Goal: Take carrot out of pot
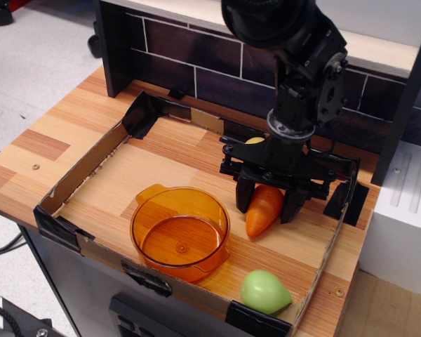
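The orange toy carrot (262, 213) lies on the tray floor between the black fingers of my gripper (268, 203), to the right of the pot. Its tip is at or just above the wooden floor of the tray. The gripper is shut on the carrot's thick part, with one finger on each side. The translucent orange pot (144, 211) stands at the front left of the tray and nothing lies inside it. The carrot is clear of the pot's rim by a small gap.
A low cardboard tray wall (84, 168) with black taped corners rings the work area. A light green round fruit (264, 291) lies at the front right corner. A yellow fruit (254, 141) peeks out behind the gripper. A dark brick-pattern back wall (196, 63) stands behind.
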{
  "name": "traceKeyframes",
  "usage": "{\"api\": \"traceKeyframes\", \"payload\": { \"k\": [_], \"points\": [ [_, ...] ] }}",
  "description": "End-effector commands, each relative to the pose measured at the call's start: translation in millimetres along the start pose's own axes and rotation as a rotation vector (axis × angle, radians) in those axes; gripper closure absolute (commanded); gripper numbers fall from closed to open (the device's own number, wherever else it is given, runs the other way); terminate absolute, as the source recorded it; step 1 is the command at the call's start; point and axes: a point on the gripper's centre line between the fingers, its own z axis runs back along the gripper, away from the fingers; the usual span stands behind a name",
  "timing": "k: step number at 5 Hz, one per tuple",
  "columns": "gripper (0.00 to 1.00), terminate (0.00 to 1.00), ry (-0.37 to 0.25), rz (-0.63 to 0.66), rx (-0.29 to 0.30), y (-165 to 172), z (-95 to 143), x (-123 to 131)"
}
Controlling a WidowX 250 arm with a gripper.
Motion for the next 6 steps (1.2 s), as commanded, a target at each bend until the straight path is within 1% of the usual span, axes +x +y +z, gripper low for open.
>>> {"api": "traceKeyframes", "payload": {
  "k": [1, 2, 3, 4, 5, 6],
  "points": [
    [0.00, 0.00, -0.036, 0.025, -0.015, 4, 10, 2],
    [0.00, 0.00, -0.042, 0.037, -0.031, 5, 17, 3],
    [0.00, 0.00, -0.111, 0.084, -0.045, 7, 40, 6],
    [0.00, 0.00, -0.132, 0.118, -0.081, 13, 90, 9],
    [0.00, 0.00, -0.114, 0.095, -0.098, 19, 123, 13],
    [0.00, 0.00, -0.114, 0.095, -0.098, 19, 123, 13]
  ]
}}
